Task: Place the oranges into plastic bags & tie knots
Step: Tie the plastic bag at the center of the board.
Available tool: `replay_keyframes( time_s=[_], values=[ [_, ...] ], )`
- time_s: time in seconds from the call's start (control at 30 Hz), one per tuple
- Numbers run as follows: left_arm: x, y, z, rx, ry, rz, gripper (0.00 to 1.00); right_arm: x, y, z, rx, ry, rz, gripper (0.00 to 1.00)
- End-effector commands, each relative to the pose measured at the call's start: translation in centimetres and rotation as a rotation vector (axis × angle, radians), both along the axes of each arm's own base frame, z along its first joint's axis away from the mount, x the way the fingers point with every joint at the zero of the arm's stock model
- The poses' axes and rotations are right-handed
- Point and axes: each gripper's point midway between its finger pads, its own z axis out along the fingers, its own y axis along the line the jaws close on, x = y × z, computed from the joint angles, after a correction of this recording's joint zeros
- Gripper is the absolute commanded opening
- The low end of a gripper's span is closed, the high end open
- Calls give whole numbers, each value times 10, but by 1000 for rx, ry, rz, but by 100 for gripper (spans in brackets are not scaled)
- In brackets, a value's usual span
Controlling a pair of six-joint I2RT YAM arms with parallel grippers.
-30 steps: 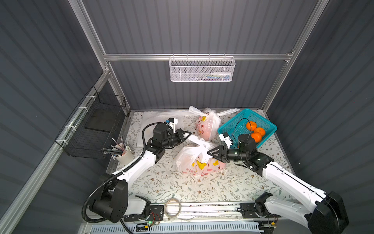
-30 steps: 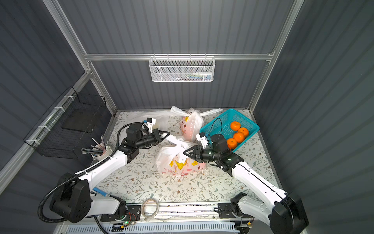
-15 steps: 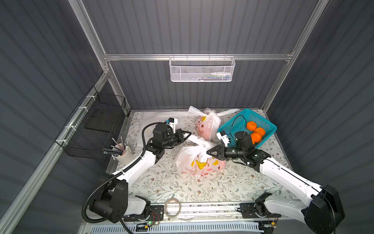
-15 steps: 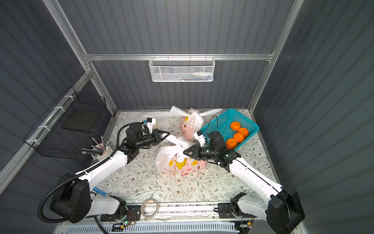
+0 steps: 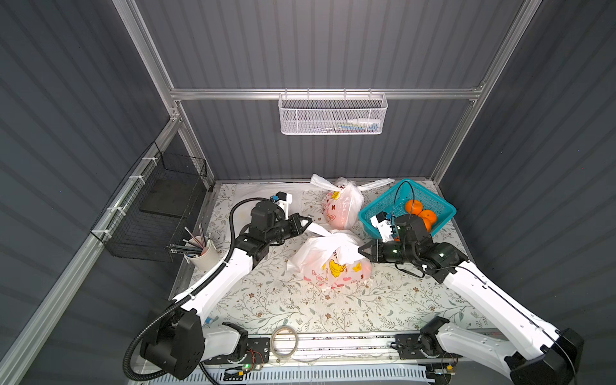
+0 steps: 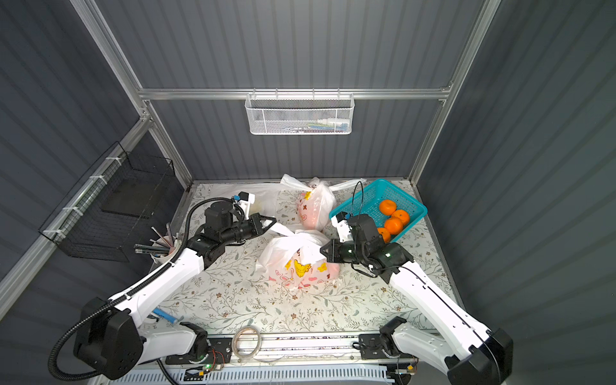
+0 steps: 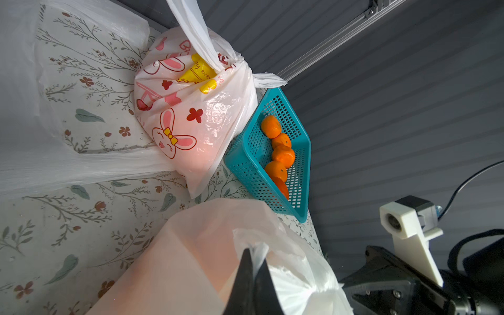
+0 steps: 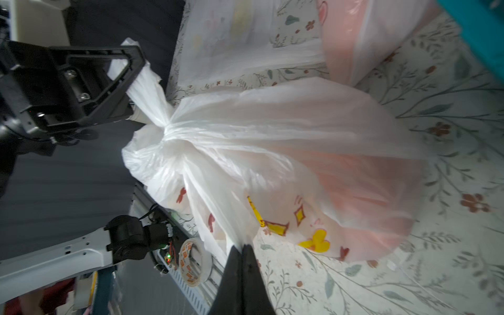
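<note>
my left end effector (image 5: 309, 220) was clamped on one white handle strip (image 5: 320, 230) of the translucent white bunny-printed plastic bag (image 5: 333, 270), which sat mid floral surface (image 5: 266, 300). my right end effector (image 5: 361, 250) was clamped on the other handle strip (image 5: 348, 255). the loose knot (image 8: 169, 131) lay between them, the strips running diagonally away from it toward each arm, so i judged pulling apart along that line would cinch it.
</note>
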Motion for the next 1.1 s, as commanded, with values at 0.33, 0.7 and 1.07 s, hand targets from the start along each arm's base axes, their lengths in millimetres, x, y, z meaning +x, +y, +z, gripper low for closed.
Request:
replay_keyframes(
  time_s=[0.33,0.7,1.07],
  values=[
    [15,41,-21,227,-77,156,0,-17,-85,-58,-472,49,-89,0],
    [11,10,-23,83,-61,25,0,-33,-6,-22,19,-81,276,49],
    [13,8,-26,73,-50,21,0,9,-33,-57,-289,-178,213,76]
  ],
)
